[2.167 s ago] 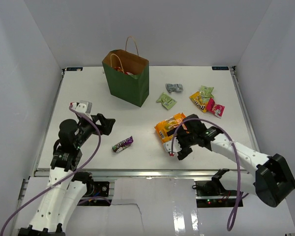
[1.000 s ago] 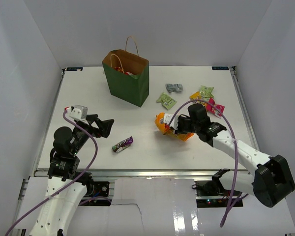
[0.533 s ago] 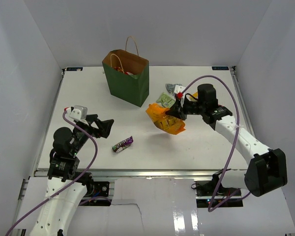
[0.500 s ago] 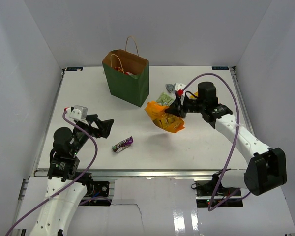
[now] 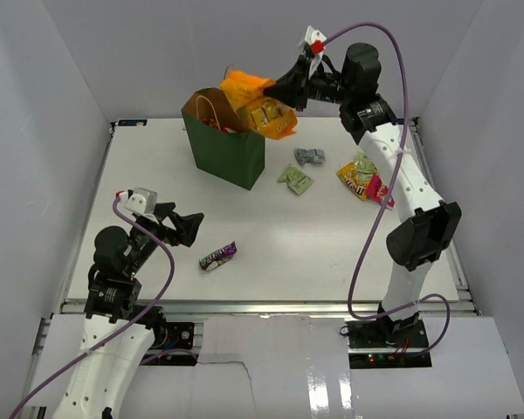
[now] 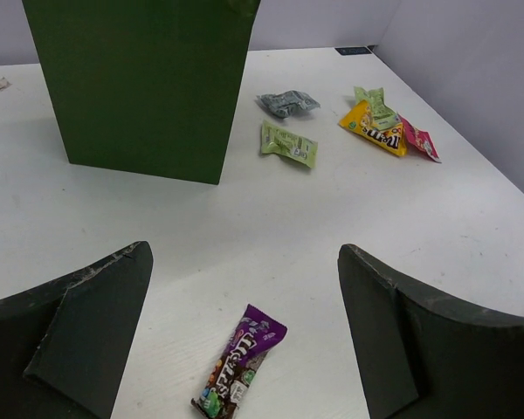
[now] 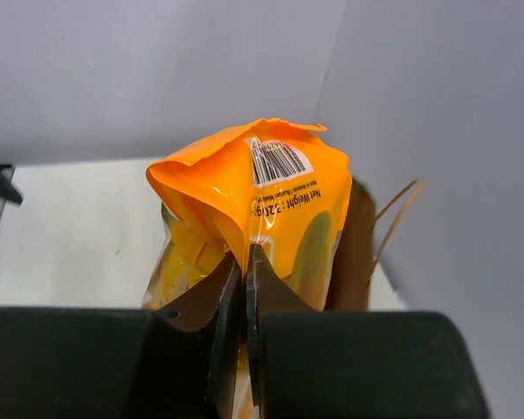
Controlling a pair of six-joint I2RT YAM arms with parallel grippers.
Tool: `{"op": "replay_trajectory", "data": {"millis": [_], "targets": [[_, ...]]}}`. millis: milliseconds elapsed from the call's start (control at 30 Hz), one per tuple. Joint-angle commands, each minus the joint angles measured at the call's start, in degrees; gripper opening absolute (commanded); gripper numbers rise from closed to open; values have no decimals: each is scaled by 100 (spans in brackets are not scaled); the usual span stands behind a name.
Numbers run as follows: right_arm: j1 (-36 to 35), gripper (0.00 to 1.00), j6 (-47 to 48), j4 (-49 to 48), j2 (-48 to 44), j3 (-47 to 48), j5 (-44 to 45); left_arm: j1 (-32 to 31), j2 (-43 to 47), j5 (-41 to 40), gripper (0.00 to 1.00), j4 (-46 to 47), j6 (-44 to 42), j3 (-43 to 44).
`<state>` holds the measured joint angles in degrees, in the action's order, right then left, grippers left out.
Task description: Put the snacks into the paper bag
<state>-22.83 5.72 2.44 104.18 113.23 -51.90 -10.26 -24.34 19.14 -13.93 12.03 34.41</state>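
My right gripper (image 5: 286, 91) is shut on the top edge of the large orange bag (image 5: 258, 106), holding it in the air over the mouth of the green paper bag (image 5: 231, 150). The right wrist view shows the orange bag (image 7: 275, 188) pinched between the jaws (image 7: 245, 250), with the paper bag's brown inside (image 7: 359, 244) behind. My left gripper (image 5: 192, 225) hangs open above the purple bar (image 5: 218, 256). The purple bar (image 6: 242, 360) lies below the wide-open fingers (image 6: 100, 327). The paper bag (image 6: 140, 78) stands beyond.
On the table right of the paper bag lie a grey packet (image 5: 309, 156), a light-green packet (image 5: 295, 179), a yellow packet (image 5: 352, 179), another light-green one (image 5: 365, 162) and a red-pink one (image 5: 382, 192). White walls close in the table on three sides.
The right arm has lifted the orange bag off the middle of the table and carried it up and back to above the paper bag's mouth. The left arm has stayed still for the last second.
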Motion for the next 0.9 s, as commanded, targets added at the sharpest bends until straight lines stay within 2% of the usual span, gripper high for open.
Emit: {"op": "replay_trajectory", "data": {"millis": [0, 100, 267, 600, 867], "targets": [[33, 8, -772, -760, 260, 1382, 241, -11, 69, 82, 98, 110, -113, -31], [15, 8, -1142, -1385, 673, 1990, 487, -11, 70, 99, 98, 136, -131, -40], [-125, 8, -1257, -2035, 1288, 2256, 760, -11, 43, 222, 98, 172, -157, -57], [-433, 8, -293, -2089, 1851, 2168, 1375, -11, -10, 275, 98, 189, -166, -84], [-565, 8, 61, -2186, 2045, 1791, 2104, -11, -89, 503, 98, 268, -166, -128]]}}
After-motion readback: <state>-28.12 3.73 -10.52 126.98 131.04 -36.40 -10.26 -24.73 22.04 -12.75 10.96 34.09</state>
